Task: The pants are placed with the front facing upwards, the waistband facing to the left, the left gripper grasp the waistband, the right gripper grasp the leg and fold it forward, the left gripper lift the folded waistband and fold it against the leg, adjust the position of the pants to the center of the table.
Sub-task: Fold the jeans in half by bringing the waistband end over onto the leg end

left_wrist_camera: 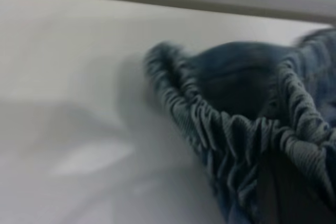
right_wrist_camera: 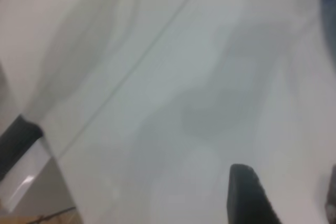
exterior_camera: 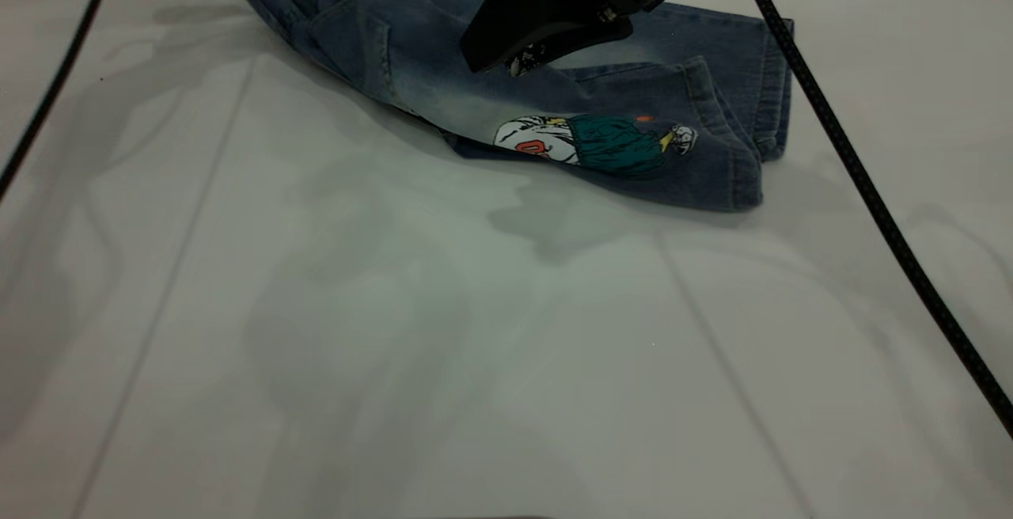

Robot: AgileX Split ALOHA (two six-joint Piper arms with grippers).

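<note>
Denim pants, blue and faded pale along the middle, lie folded lengthwise at the far side of the white table, well away from its near edge and toward the right half. Waistband end points left and rises off the table toward the upper left corner of the exterior view; leg cuffs lie stacked at the right. A printed cartoon patch in white, green and orange sits on the near fold of the leg. The left gripper is at the far left, where the gathered elastic waistband is bunched and raised; its wrist view shows a dark finger behind the ruched fabric, but whether the fingers are clamped on it cannot be told. The right gripper hangs above the middle of the pants, its dark body tilted with its tip low over the cloth; its wrist view shows bare table between two dark fingertips set apart, holding nothing. Black cables cross the table at both sides.
</note>
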